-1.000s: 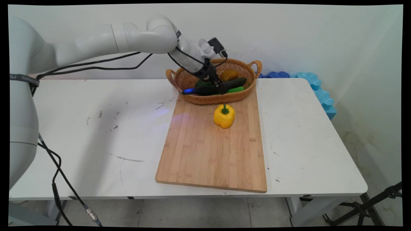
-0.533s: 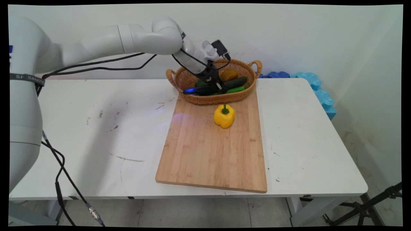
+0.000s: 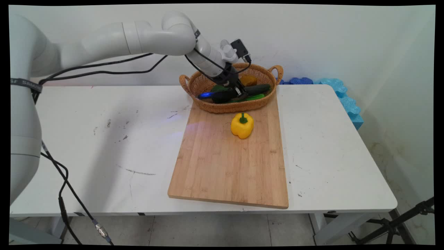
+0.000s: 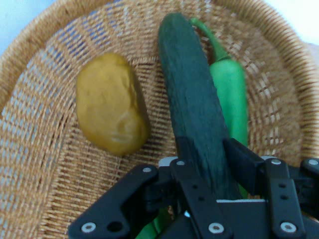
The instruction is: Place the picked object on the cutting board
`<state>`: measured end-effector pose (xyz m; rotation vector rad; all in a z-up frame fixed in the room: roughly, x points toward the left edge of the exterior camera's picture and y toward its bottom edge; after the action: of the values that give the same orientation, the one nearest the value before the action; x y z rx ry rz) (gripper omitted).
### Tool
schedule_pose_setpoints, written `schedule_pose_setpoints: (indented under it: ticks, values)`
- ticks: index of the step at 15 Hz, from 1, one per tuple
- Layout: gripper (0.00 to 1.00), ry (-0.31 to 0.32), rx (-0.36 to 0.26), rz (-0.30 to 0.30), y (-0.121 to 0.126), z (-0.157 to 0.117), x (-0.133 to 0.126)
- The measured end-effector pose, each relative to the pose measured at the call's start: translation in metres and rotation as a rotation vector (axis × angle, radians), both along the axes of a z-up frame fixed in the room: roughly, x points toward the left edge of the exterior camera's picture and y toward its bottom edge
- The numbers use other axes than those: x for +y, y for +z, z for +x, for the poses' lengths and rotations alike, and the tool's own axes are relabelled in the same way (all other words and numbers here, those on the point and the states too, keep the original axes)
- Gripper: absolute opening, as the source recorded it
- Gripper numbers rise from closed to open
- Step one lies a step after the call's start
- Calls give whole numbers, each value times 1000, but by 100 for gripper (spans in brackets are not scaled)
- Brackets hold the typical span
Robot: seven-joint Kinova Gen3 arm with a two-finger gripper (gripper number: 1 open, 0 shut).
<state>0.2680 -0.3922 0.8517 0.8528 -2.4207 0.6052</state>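
Now you are gripping the dark cucumber [image 4: 194, 104] with the gripper [image 4: 212, 164] clamped inside the wicker basket [image 4: 45, 164]; potato [image 4: 110, 103] and green pepper [image 4: 229, 84] are flanking it closely.

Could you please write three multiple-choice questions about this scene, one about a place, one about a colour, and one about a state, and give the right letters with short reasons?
1. Where is the yellow pepper?
A. in the basket
B. on the wooden board
C. on the floor

2. What colour is the long vegetable between the gripper's jaws?
A. dark green
B. red
C. white

3. What is the state of the gripper?
A. open, far above the table
B. shut on the cucumber
C. shut on the potato

Answers:
1 B: the yellow pepper stands on the wooden board, in front of the basket.
2 A: the cucumber is dark green, beside a lighter green pepper.
3 B: the gripper has its jaws on both sides of the cucumber, while the potato lies apart.
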Motion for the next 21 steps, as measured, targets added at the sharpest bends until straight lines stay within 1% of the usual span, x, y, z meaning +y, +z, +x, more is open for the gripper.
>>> schedule_pose_setpoints:
  ticks: [5, 9, 13, 17, 21]
  values:
    - [0, -65, -9, -49, 35, 4, 19]
    - [0, -117, -22, -91, 67, 13, 38]
    - [0, -187, -30, -118, 99, 25, 67]
    - [0, -280, -36, -109, 119, 39, 107]
    - [0, -370, -30, -64, 126, 53, 151]
